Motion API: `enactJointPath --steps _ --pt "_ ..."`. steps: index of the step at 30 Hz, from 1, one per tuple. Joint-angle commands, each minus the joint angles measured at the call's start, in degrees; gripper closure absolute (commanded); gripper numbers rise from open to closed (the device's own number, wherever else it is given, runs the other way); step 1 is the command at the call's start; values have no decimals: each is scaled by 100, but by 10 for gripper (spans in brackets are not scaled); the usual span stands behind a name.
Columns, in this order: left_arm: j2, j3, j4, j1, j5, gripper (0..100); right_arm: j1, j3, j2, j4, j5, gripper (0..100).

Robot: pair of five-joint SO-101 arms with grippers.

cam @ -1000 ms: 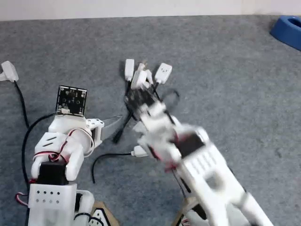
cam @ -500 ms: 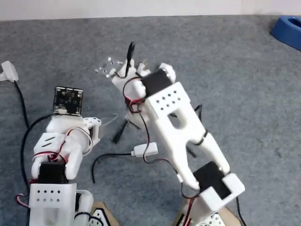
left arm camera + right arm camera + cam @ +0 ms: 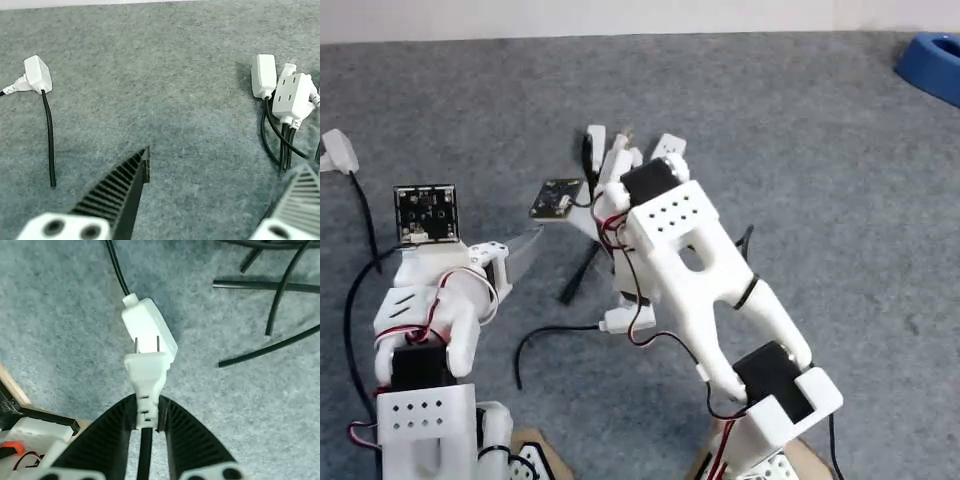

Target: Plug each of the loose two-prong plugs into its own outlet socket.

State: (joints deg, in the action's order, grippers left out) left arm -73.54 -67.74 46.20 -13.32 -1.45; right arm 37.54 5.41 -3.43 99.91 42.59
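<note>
Left arm [image 3: 430, 300] farther left; white two-prong plug [image 3: 146, 371]

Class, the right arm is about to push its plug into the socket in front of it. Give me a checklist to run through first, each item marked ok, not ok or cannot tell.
1. Plug gripped: ok. The right gripper is shut on the plug.
2. Prongs bare and facing the socket: ok. Both point at it.
3. Prongs matched to slots: cannot tell. No slots show, and the socket lies skewed to the plug.
4. Socket braced: not ok. It lies loose on the carpet; the left gripper is open, holding nothing.
5. Path free of cables: ok. They lie off to the side.
</note>
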Motion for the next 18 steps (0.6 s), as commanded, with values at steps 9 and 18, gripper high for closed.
enactJointPath --steps 9,18 --pt "-4 -620 -220 1736 -62 592 -708 -1051 1763 119 352 992" --pt "901 -840 -149 2281 281 593 -1033 -1235 2105 92 158 992"
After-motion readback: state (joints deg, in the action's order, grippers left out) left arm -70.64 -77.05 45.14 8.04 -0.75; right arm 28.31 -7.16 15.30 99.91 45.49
